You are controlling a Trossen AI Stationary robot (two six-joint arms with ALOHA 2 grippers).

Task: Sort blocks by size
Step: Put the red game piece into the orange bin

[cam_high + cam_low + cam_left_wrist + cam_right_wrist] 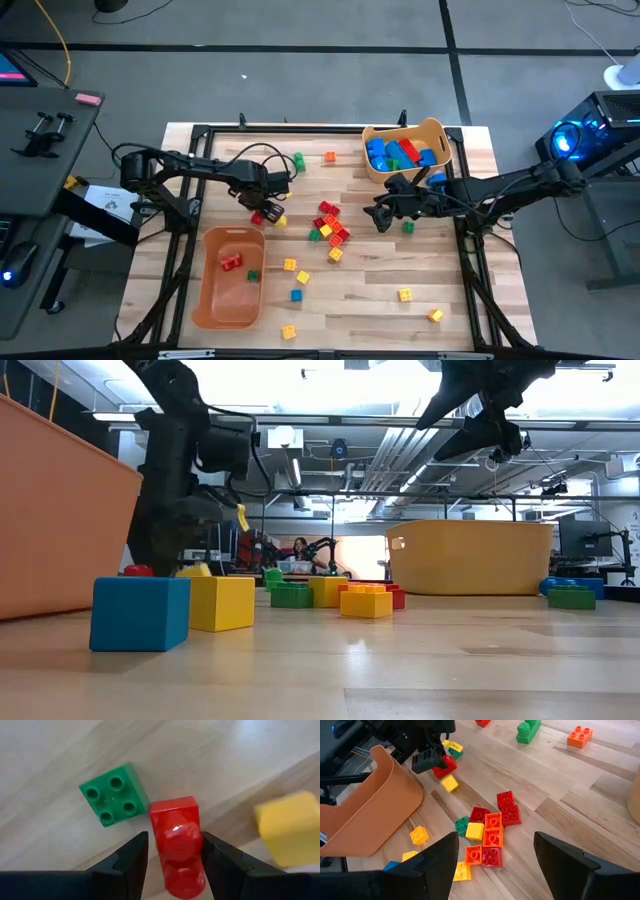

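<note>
Blocks of studded plastic are found partly sorted: few lie in the left orange plastic bin, several in the right tan one, many loose between. A red brick is straddled by the left gripper; contact cannot be told. The right gripper is held open, empty.

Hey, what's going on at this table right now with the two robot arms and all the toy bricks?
The robot is sorting toy bricks into an orange bin and a tan one. The left gripper is down at the table with its fingers on either side of a red brick, beside a green brick and a yellow one. The right gripper hangs open and empty to the right of the middle cluster of bricks. The bin near the left arm holds a few small bricks; the far bin holds bigger ones.
</note>
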